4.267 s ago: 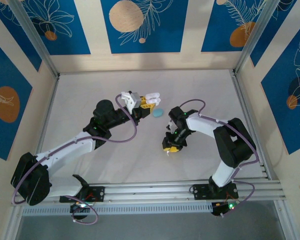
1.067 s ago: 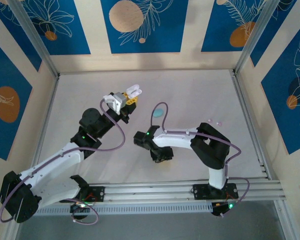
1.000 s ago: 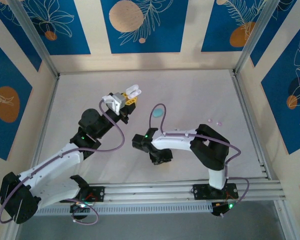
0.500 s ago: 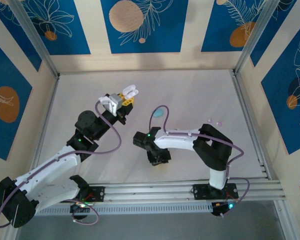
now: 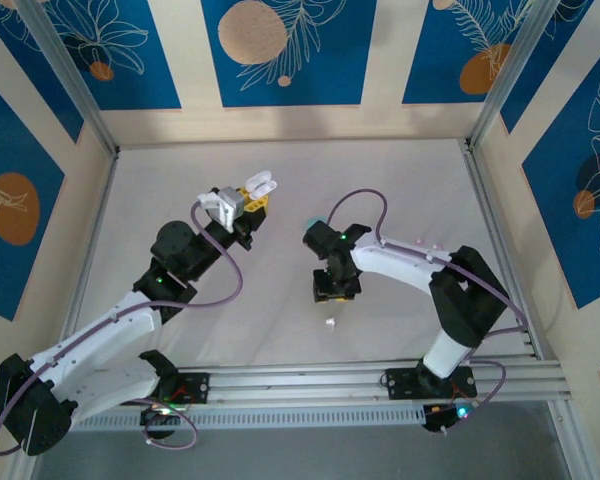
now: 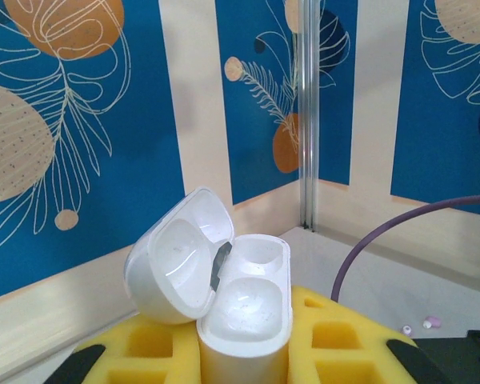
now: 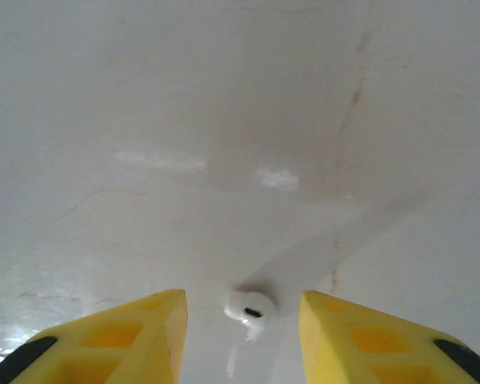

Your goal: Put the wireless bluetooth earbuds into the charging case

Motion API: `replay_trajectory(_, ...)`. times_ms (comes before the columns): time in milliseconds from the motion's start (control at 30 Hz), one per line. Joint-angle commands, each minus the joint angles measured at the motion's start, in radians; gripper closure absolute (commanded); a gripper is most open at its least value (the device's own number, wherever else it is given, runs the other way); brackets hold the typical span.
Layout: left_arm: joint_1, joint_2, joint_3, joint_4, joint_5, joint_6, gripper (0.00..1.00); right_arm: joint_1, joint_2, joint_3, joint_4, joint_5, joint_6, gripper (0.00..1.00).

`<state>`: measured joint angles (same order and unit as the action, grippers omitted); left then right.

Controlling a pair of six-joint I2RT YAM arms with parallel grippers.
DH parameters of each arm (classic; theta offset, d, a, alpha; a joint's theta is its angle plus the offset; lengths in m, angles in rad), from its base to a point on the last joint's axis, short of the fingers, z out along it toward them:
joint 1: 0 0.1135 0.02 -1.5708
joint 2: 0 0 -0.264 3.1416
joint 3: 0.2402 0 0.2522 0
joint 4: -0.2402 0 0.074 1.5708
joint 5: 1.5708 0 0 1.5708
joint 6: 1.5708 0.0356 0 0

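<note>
One white earbud point(image 7: 250, 306) on desk point(image 7: 224, 120) between my unclenched right end effector point(image 5: 336, 297); left end effector point(image 5: 252, 196) grasps hinged-open charging case point(image 6: 244, 308).

White charging case point(image 6: 244, 308) stood upright at lower centre of the left wrist view, lid swung open to the left, wells looked empty, tiny glossy white earbud point(image 7: 252, 306) lay on the table at bottom centre of the right wrist view.

No legible text (walls point(image 5: 330, 60) show only leaves).
</note>
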<state>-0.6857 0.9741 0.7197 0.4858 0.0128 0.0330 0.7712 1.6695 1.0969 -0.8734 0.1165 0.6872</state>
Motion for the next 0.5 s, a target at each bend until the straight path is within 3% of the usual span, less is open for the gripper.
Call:
replay_trajectory(0,-0.007,-0.008,0.004,0.008,-0.023,-0.004,0.80,0.012,0.043,0.015,-0.083,-0.053,0.021,0.57)
replay_trajectory(200,-0.006,0.016,0.010,0.017,-0.013,0.001,0.80,0.066,0.085,0.031,-0.100,-0.034,0.117,0.57)
replay_trajectory(467,-0.006,0.029,0.009,0.019,-0.003,0.012,0.80,0.079,0.133,0.028,-0.098,-0.034,0.129,0.60)
